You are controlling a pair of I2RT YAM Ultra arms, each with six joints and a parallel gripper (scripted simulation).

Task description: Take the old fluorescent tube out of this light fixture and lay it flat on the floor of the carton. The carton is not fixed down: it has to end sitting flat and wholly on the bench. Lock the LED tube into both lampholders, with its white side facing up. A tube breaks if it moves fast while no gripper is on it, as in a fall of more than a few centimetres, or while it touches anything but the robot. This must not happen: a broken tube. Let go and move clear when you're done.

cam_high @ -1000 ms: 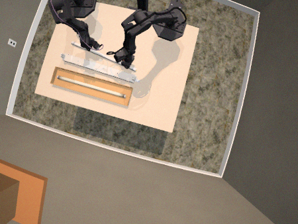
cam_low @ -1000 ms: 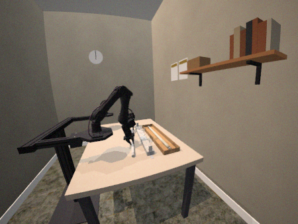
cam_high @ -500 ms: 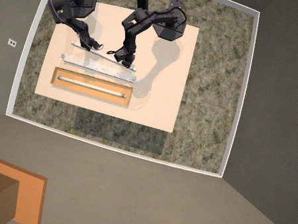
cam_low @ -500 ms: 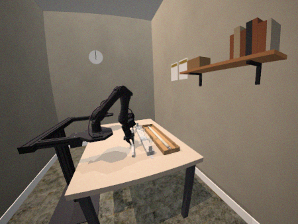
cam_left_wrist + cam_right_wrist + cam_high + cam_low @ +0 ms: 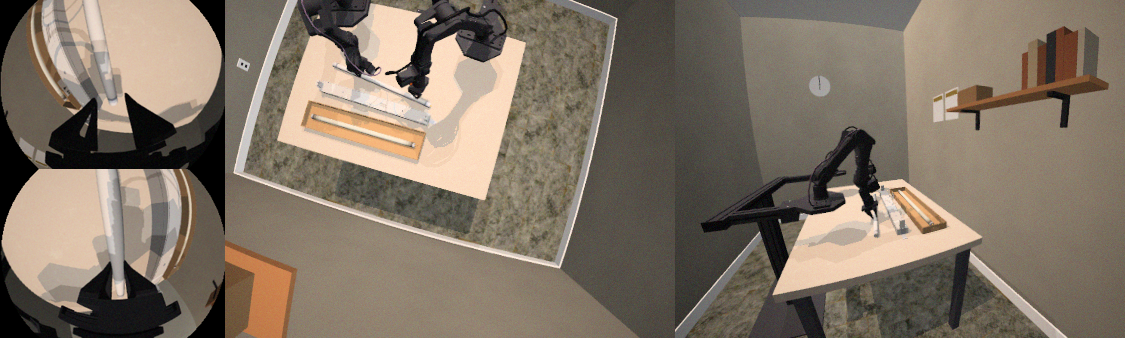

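The LED tube lies along the bench, parallel to the empty light fixture and on the side towards the arm bases. My left gripper is open; its fingers stand apart on either side of one tube end without touching it. My right gripper is shut on the tube near the other end. The old fluorescent tube lies flat inside the carton, which sits flat on the bench beyond the fixture.
The fixture and carton lie side by side near the bench's far edge. The two arm bases stand at the opposite edge. A shelf hangs on the wall.
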